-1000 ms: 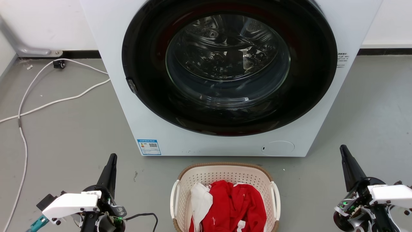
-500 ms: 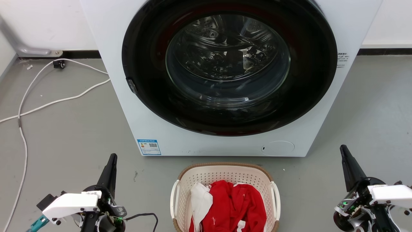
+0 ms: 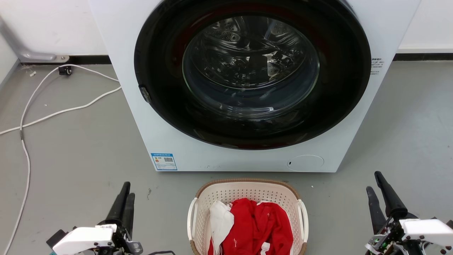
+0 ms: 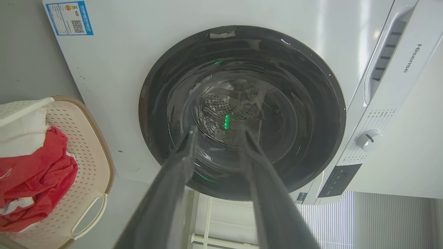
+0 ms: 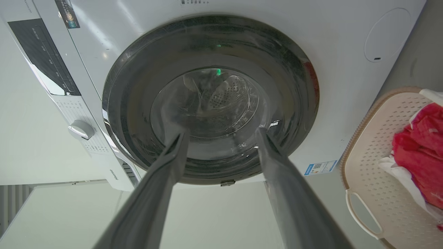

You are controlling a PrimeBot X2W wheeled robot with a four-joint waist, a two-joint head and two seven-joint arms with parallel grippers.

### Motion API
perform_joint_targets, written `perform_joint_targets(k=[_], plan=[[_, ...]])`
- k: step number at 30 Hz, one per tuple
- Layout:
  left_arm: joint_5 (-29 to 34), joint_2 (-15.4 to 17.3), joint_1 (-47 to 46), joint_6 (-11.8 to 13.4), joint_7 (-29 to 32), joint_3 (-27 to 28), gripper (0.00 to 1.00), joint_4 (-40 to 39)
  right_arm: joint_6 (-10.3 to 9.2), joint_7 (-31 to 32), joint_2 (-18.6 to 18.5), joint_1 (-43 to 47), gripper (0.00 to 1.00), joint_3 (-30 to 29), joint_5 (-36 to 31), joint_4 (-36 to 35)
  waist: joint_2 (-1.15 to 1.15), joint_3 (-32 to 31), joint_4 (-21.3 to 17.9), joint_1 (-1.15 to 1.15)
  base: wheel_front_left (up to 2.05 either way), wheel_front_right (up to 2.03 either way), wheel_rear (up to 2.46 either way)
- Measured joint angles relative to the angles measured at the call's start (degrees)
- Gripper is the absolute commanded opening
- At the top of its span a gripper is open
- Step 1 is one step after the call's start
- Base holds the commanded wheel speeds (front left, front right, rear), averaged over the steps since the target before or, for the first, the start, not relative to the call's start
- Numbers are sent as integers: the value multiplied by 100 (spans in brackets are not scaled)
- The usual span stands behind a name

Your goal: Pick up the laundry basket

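**Q:** Where does the laundry basket stand?

**A:** On the grey floor, just in front of the washing machine and apart from it. It lies between the left gripper and the right gripper, touching neither. Both pairs of jaws are parted and hold nothing.

**Q:** How should it handle?

**A:** Probably light. It is thin perforated plastic holding only a red garment and a white cloth. The walls may flex if squeezed, and the soft load could shift if the basket tilts.

**Q:** Where to take hold?

**A:** At the two white handles, left and right, one per gripper. Their open loops suit slim fingers, and lifting both sides evenly would keep the basket level.
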Motion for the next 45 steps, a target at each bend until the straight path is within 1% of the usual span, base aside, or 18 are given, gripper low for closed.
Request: perform_joint_targets(k=[10, 16, 21, 24, 27, 33, 38, 43, 45], plan=[[197, -1, 60, 0, -275, -16, 100, -205, 0, -280, 1, 91, 100, 42, -204, -202, 0, 1, -7, 0, 0, 0, 0], [581, 1, 76, 1, -426, 66, 100, -247, 0, -427, 2, 98, 100, -55, -601, -257, 0, -4, -14, 0, 0, 0, 0], [901, -1, 94, 79, -550, 167, 100, -337, 1, -553, 2, 102, 100, -222, -1071, -388, 0, -7, -16, 0, 0, 0, 0], [1250, 4, 97, 168, -625, 265, 100, -490, 0, -611, 3, 101, 100, -332, -1443, -512, 0, -4, -17, 0, 0, 0, 0], [1585, 3, 103, 311, -687, 316, 100, -670, 0, -688, 3, 101, 100, -423, -1841, -598, 0, 3, -17, 0, 0, 0, 0], [2217, 3, 120, 491, -820, 313, 100, -1106, 1, -805, 3, 87, 100, -492, -2898, -999, 0, 21, -16, 0, 0, 0, 0], [3018, 3, 151, 687, -918, 198, 100, -1529, 1, -911, 4, 85, 100, -446, -3818, -1389, 0, 38, -19, 0, 0, 0, 0], [3762, 3, 211, 801, -1012, -76, 100, -1786, 0, -1012, 4, 86, 100, -308, -4632, -1681, 0, 46, -24, 0, 0, 0, 0], [4075, 5, 246, 808, -1039, -180, 100, -1862, 0, -1046, 4, 89, 100, -231, -4931, -1775, 0, 48, -27, 0, 0, 0, 0]])
